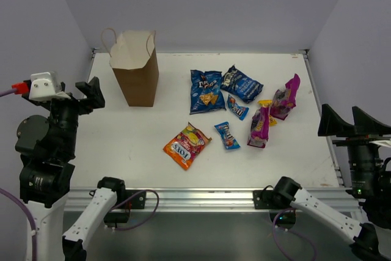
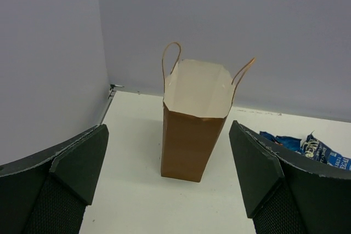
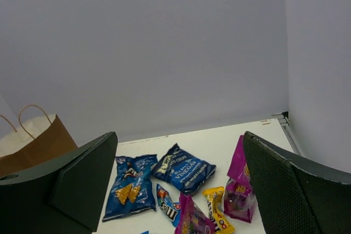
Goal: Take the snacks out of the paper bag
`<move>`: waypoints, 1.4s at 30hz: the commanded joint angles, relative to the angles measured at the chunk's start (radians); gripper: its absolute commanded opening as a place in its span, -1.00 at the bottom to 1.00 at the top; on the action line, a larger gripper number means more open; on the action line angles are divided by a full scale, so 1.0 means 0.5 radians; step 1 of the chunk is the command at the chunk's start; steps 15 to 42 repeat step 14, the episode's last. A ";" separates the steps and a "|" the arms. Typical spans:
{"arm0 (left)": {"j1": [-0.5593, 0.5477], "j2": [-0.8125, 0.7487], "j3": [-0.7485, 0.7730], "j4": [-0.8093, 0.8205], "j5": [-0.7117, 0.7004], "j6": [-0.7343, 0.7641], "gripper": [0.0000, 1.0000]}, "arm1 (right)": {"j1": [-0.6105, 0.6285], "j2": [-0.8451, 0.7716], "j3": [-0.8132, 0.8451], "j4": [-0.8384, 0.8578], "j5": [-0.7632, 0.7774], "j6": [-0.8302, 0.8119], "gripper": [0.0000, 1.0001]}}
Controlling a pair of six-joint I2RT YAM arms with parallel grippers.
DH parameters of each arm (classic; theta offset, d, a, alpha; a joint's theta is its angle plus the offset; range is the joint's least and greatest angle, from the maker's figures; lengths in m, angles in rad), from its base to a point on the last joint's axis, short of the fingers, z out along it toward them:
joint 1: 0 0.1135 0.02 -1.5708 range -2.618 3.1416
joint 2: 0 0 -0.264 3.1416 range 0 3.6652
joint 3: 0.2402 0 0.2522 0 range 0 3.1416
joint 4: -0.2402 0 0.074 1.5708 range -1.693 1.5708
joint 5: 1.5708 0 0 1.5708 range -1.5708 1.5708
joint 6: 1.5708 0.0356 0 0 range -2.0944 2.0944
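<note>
Under my two arms lies a white table (image 1: 140,132) with a metal rail (image 1: 201,197) along its near edge, closed in on three sides by plain lavender-grey walls (image 1: 214,4). Toward the far left corner the bag (image 1: 135,74) stands upright with its mouth open and its loop handles raised. From my left wrist I see only pale paper on its upper inner walls. Its bottom is hidden, so I cannot tell what, if anything, lies inside. The snacks lie out on the table, right of the bag and well apart from it. A chip bag (image 1: 206,91) and a navy bag (image 1: 242,83) sit side by side at the back, with a blue pack (image 1: 237,107) just in front of them. A second blue pack (image 1: 226,135) lies nearer me, beside an orange bag (image 1: 186,145). A yellow pack (image 1: 267,107) lies between a purple bag (image 1: 260,126) and a magenta bag (image 1: 285,97). My left gripper (image 1: 87,96) hangs by the table's left edge, pointed at the bag, jaws spread wide and empty. My right gripper (image 1: 348,123) hangs by the right edge, just as wide, holding nothing.
</note>
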 commanded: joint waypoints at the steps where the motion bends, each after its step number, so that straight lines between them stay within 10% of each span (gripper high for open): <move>1: -0.023 0.043 -0.034 0.163 -0.022 0.034 1.00 | -0.003 0.056 -0.009 0.099 -0.007 -0.068 0.98; 42: -0.026 0.055 -0.126 0.240 0.003 0.031 1.00 | -0.003 0.093 -0.005 0.127 -0.068 -0.068 0.98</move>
